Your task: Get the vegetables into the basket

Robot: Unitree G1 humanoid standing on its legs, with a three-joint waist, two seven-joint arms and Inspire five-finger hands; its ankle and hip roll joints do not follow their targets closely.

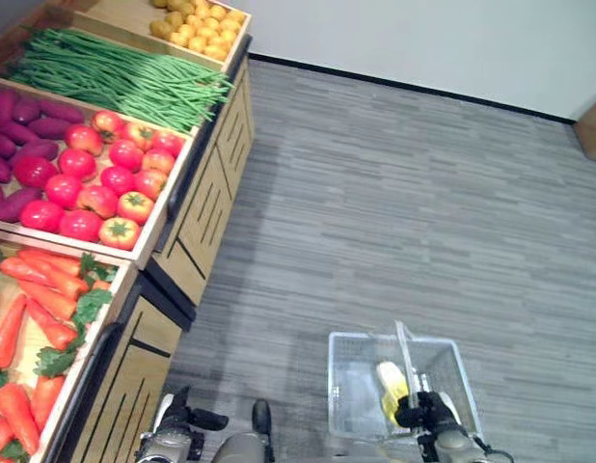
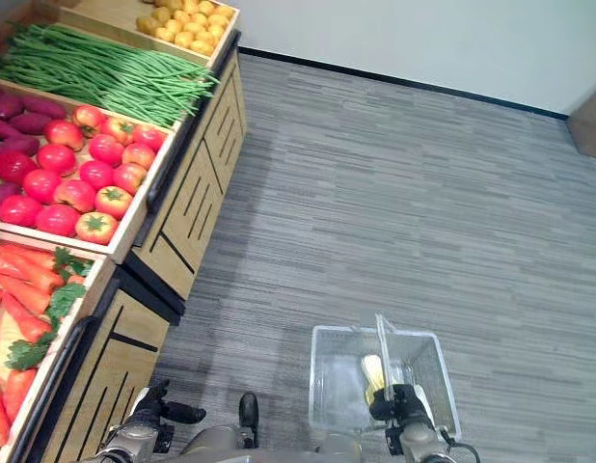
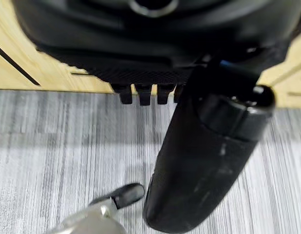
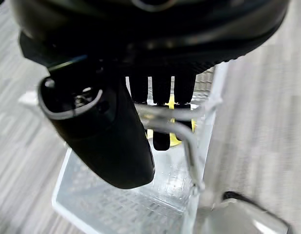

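Left eye view: produce stand along the robot's left, bins of carrots [image 1: 33, 318], tomatoes [image 1: 95, 178], purple vegetables [image 1: 13, 145], green beans [image 1: 115, 72] and small yellow produce [image 1: 202, 19] at the far end. Clear basket [image 1: 348, 400] hangs over the grey floor [image 1: 394, 193] on the robot's right, well apart from the stand, with one yellow item [image 1: 391, 384] already inside; can't tell what it is. Right hand [image 4: 160, 97] has fingers curled round the basket's handle [image 4: 162, 119], thumb alongside, carrying it. Left hand [image 1: 187, 420] sits low near the stand's wooden front, holding nothing; in the left wrist view its fingers look relaxed and fairly straight, thumb sticking out, touching nothing. Handling guess: carrots are stiff and light, easy to wrap mid-body, leafy tops are floppy so avoid grabbing there. Tomatoes are round and smooth, likely slippery, want a full cupped grasp from above rather than a pinch. Beans are thin and loose, would need a bundle grab and may shed strands. Carrot bin is nearest the left hand, so probably the easiest first pick. Basket looks light and rigid; it may swing on the handle when something is dropped in.
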